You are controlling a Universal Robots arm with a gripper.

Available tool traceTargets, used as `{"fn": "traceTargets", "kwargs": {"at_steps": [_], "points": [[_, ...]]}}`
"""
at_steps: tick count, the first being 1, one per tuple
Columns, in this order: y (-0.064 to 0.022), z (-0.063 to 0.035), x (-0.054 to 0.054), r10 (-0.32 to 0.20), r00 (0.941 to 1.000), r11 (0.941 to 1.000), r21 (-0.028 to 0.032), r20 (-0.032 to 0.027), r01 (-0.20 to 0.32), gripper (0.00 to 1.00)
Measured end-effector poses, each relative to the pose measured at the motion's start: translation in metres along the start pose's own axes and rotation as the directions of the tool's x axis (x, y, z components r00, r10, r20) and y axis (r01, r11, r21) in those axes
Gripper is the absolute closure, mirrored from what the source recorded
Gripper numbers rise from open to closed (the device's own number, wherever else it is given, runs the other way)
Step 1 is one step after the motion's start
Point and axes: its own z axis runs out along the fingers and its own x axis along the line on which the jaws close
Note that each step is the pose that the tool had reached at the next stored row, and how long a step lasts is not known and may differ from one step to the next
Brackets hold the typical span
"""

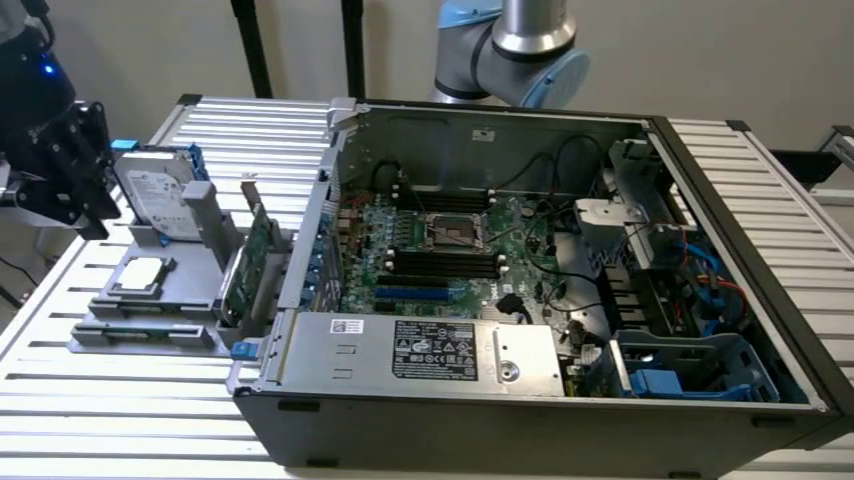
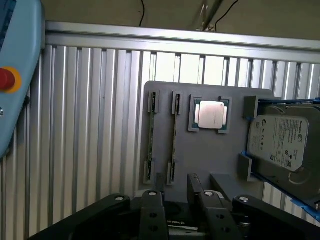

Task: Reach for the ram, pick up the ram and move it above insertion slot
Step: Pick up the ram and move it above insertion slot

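The ram [image 2: 174,136] stands edge-on in a grey fixture [image 2: 200,160], a thin green strip between two end holders, with a second strip like it [image 2: 151,140] beside it. In the exterior view the ram [image 1: 144,331] lies at the fixture's near end. My gripper [image 2: 176,181] hovers over the fixture's edge by the ram's end, open, nothing between its dark fingers [image 2: 194,182]. The exterior view has the gripper [image 1: 64,180] at the far left, above the fixture. The black insertion slots [image 1: 447,262] lie parallel on the motherboard inside the open case.
The fixture also carries a silver processor [image 2: 210,114], a hard drive with blue rails [image 2: 282,142] and an upright green expansion card [image 1: 247,265]. The open computer case [image 1: 534,400] stands to the exterior view's right. A blue pendant with a red button [image 2: 6,79] lies on the slatted table.
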Motion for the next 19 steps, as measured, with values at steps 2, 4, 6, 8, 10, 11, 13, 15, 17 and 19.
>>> {"fn": "traceTargets", "kwargs": {"at_steps": [2,4,6,8,10,11,13,15,17,19], "points": [[0.0000,0.0009,0.000,0.000,1.0000,1.0000,0.0003,0.0002,0.000,0.64],[0.0001,0.0036,0.000,0.000,1.0000,1.0000,0.0002,0.0001,0.000,0.64],[0.0000,0.0071,0.001,0.000,1.0000,1.0000,0.0000,0.0000,0.000,0.64],[0.0000,0.0108,0.001,0.000,1.0000,1.0000,0.0001,0.0000,0.000,0.64],[0.0000,0.0144,0.002,0.000,1.0000,1.0000,0.0001,0.0001,0.000,0.64],[0.0000,0.0164,0.002,0.000,1.0000,1.0000,0.0002,0.0001,0.000,0.64],[0.0001,0.0199,0.003,0.001,1.0000,1.0000,0.0001,0.0000,-0.001,0.64],[0.0001,0.0236,0.004,0.002,1.0000,1.0000,0.0001,0.0001,-0.002,0.64],[0.0002,0.0272,0.005,0.003,1.0000,1.0000,0.0002,0.0001,-0.003,0.64],[0.0002,0.0308,0.005,0.003,1.0000,1.0000,0.0002,0.0001,-0.003,0.64]]}}
